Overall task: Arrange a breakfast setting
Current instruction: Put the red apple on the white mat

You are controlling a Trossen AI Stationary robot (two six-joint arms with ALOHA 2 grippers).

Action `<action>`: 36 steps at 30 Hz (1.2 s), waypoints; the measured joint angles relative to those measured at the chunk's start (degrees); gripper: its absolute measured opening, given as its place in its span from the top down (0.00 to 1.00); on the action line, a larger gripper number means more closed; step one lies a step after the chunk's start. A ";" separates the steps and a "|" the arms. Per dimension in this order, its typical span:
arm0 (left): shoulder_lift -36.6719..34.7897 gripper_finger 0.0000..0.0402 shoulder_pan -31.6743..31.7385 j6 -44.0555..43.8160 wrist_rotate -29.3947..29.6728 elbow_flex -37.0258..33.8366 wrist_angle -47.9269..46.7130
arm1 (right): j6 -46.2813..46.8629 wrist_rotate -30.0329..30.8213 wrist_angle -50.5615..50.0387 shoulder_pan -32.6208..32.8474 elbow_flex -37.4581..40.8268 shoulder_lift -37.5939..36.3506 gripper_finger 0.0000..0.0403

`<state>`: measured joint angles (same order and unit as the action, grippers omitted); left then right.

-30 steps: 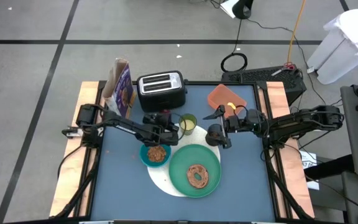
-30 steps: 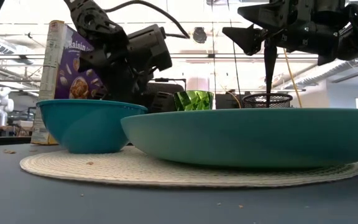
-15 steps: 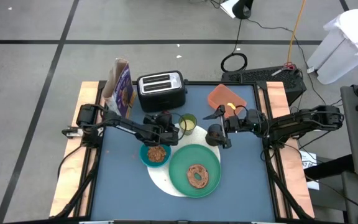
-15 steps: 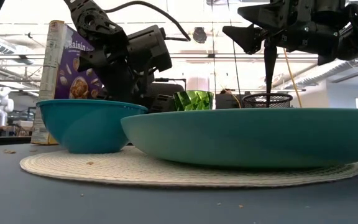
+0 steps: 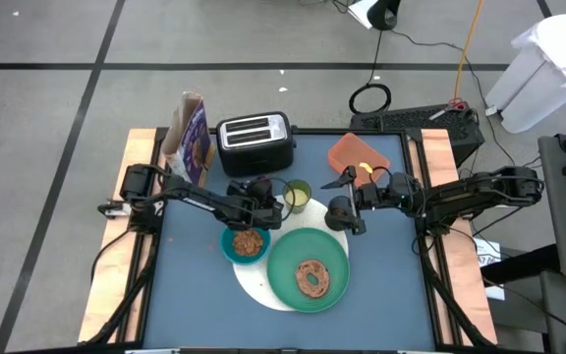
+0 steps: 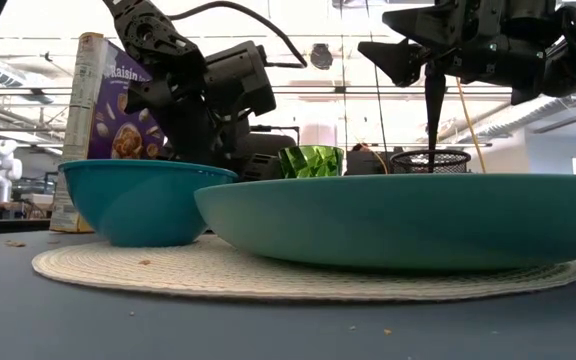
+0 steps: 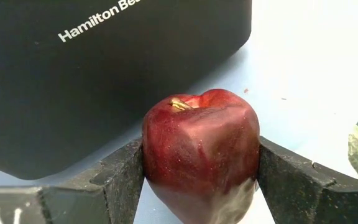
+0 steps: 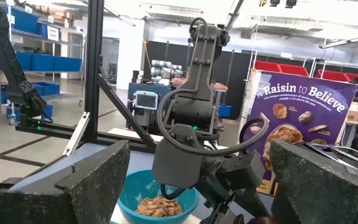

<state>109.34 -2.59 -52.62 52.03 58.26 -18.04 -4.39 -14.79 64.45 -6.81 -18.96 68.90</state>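
From above, the left tool (image 5: 260, 194) sits between toaster (image 5: 254, 142) and bowl (image 5: 247, 243), beside the cup (image 5: 297, 195); the right tool (image 5: 347, 211) hovers spread near the tray (image 5: 359, 154), likely waiting. The bagel (image 5: 311, 276) lies on the plate (image 5: 288, 258).

At surface level, bowl (image 6: 138, 200) and plate (image 6: 408, 220) share the disc (image 6: 298, 275).

On the left wrist, the tool (image 7: 197, 180) clamps the fruit (image 7: 199, 149) just before the toaster (image 7: 92, 68), probably for carrying; that wall crowds any lift.

On the right wrist, wide fingers (image 8: 89, 180) face the bowl (image 8: 157, 199) and a cereal box (image 8: 300, 118).
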 joint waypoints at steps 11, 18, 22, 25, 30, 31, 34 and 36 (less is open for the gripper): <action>0.00 0.32 -0.11 0.00 -0.59 0.00 -0.15 | -1.26 -0.02 -0.02 0.02 0.00 0.00 0.06; 0.00 0.32 -0.11 0.00 -0.78 0.00 -0.19 | -1.26 0.00 -0.02 0.01 0.00 0.00 0.06; 0.00 0.32 -0.11 -0.02 -0.83 0.00 -0.17 | -1.26 0.00 -0.02 0.02 0.00 0.00 0.06; 0.00 0.29 -0.11 -0.02 -0.90 0.00 -0.17 | -1.26 -0.01 -0.02 0.02 0.00 0.00 0.06; 0.00 0.20 -0.11 -0.04 -1.36 0.00 -0.31 | -1.26 -0.02 -0.02 0.02 0.00 0.00 0.06; 0.00 0.19 -0.11 -0.04 -1.67 -0.02 -0.29 | -1.26 -0.02 -0.02 0.02 0.00 0.00 0.06; 0.04 0.18 -0.17 -0.17 -2.21 -0.04 -0.28 | -1.26 -0.01 -0.02 0.02 0.00 0.00 0.06; 0.04 0.18 -0.15 -0.20 -2.69 -0.04 -0.26 | -1.26 -0.02 -0.02 0.02 0.00 0.00 0.06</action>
<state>109.38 -2.74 -52.82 49.33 58.22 -18.31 -5.65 -14.81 64.42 -6.79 -18.96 68.90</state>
